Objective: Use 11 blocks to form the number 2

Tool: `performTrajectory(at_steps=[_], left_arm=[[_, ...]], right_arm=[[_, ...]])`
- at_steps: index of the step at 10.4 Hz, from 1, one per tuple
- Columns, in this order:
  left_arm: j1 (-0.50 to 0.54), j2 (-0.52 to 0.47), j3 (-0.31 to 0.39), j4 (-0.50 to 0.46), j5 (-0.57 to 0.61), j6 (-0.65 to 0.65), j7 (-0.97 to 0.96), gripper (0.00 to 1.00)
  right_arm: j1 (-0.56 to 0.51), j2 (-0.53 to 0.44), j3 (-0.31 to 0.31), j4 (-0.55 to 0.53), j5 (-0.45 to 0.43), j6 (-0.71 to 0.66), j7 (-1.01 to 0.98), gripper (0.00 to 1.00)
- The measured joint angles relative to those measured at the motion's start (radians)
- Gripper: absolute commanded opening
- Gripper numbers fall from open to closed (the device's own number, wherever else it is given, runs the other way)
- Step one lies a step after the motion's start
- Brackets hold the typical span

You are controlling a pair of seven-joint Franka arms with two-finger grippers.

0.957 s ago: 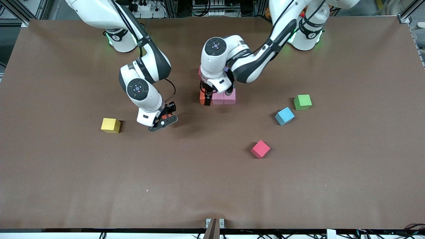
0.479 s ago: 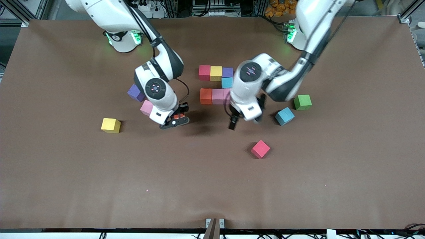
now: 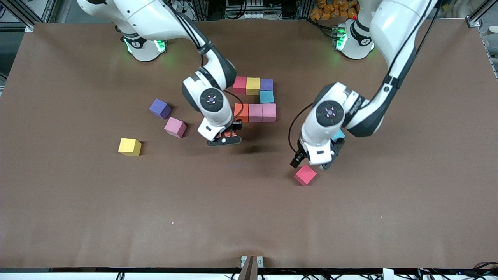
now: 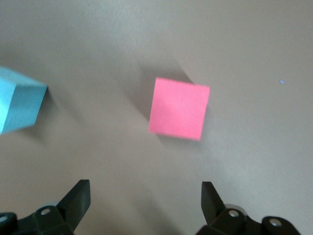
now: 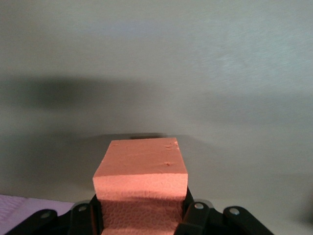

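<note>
Brown table (image 3: 78, 202) carries a half-built 2 (image 3: 255, 99) near the bases, while the right gripper (image 3: 225, 139) hangs just below it clamped on an orange cube (image 5: 141, 188) and the left gripper (image 3: 311, 163), jaws wide, hovers over the red cube (image 3: 305, 174).

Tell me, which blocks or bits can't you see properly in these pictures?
- Light blue cube: front view, mostly covered by the left arm; left wrist view, cut off by the picture's edge.
- Green cube: none shows in any view.
- Orange cube in the shut right gripper: front view, mostly covered by the gripper; right wrist view, its lower part is cut off.
- Open left gripper over the red cube: front view, its fingers sit largely under the wrist.
</note>
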Motion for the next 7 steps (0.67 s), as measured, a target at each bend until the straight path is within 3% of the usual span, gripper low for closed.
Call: performTrajectory(at_steps=[3,7], left_arm=[[0.014,0.105,0.041,0.097,0.000,-0.019,0.066,1.00],[0.013,0.119,0.049,0.150,0.000,-0.076,0.095,1.00]], right_arm=[[0.041,0.047,0.000,0.046,0.000,0.000,0.090,0.26],[0.043,0.064,-0.001,0.052,0.000,-0.001,0.121,0.26]])
